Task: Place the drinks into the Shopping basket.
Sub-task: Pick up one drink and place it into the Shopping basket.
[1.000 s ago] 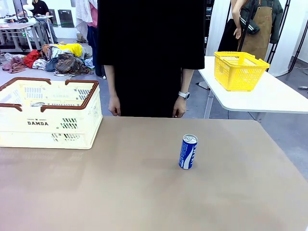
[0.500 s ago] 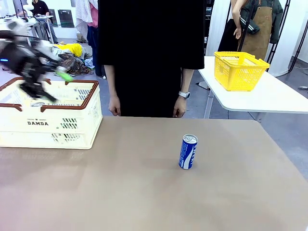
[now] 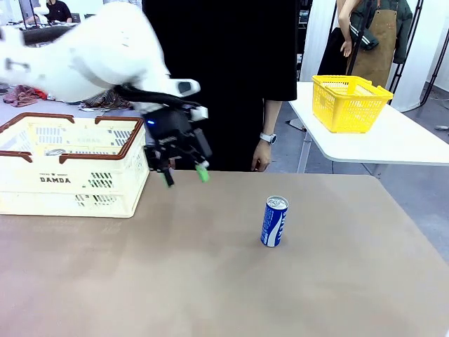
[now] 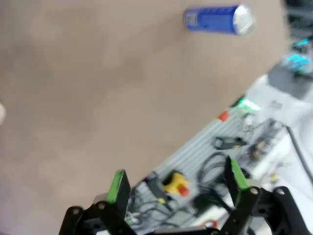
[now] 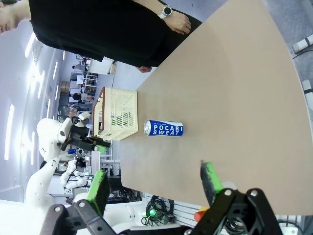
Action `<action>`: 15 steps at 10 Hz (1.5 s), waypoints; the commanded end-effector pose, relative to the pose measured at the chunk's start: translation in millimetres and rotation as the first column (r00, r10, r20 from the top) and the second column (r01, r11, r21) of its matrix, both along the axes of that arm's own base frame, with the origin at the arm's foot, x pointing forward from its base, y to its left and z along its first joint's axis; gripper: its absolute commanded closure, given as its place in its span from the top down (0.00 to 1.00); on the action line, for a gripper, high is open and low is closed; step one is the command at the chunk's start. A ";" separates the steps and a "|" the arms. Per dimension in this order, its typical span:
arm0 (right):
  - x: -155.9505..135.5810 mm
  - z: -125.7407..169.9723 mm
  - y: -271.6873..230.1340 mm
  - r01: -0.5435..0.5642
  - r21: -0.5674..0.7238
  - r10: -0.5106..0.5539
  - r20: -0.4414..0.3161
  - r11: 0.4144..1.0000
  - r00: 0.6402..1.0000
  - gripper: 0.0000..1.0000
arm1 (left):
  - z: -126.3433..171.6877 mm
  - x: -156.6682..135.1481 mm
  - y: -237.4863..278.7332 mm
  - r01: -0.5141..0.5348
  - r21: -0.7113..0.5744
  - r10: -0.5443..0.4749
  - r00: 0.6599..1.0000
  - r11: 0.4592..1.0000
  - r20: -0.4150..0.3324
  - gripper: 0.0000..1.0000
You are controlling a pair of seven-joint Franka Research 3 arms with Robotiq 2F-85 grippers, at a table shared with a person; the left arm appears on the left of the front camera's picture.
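The left tool (image 3: 184, 173), jaws spread and empty, has swung from over the Shopping basket (image 3: 70, 166) toward the 1 blue can (image 3: 274, 221) left standing on the surface (image 3: 210, 281), likely next.

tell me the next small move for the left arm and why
Probably carry the left gripper on to the right and down toward the blue-and-white aluminium can. The can stands upright alone on the tan table, outside the cream slotted shopping basket. The gripper hangs open and empty in the air between basket and can, so it seems free to pick the can.
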State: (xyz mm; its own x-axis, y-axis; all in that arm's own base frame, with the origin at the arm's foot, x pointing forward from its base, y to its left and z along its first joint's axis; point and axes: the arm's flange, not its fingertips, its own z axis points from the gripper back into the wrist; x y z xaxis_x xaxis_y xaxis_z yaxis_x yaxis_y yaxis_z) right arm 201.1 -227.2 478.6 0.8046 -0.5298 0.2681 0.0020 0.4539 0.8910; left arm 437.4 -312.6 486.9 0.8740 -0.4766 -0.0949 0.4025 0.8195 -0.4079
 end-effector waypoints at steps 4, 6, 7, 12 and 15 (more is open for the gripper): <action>1.3 -0.4 0.2 -0.003 0.003 0.003 0.032 1.000 0.999 1.00 | 5.6 -0.4 -50.6 0.115 0.084 -0.122 0.989 0.990 0.087 1.00; 1.3 -0.4 0.2 -0.003 0.003 0.003 0.032 1.000 0.999 1.00 | 5.6 -0.4 -50.6 0.115 0.084 -0.122 0.989 0.990 0.087 1.00; 1.3 -0.4 0.2 -0.003 0.003 0.003 0.032 1.000 0.999 1.00 | 5.6 -0.4 -50.6 0.115 0.084 -0.122 0.989 0.990 0.087 1.00; 1.3 -0.4 0.2 -0.003 0.003 0.003 0.032 1.000 0.999 1.00 | 15.6 8.6 -122.1 -0.053 0.163 0.051 0.999 0.985 0.015 1.00; 1.3 -0.4 0.2 -0.003 0.003 0.003 0.032 1.000 0.999 1.00 | 2.0 12.4 -194.2 -0.295 0.276 0.276 0.955 0.915 0.106 1.00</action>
State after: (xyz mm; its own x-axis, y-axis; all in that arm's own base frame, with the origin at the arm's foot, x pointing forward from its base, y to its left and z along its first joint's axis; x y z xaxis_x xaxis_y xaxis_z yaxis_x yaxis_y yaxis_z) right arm 201.2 -227.2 478.6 0.8049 -0.5295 0.2679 0.0020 0.4540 0.8910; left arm 430.7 -489.7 486.8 0.9551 -0.2667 -0.1294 0.2403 0.9522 -0.1886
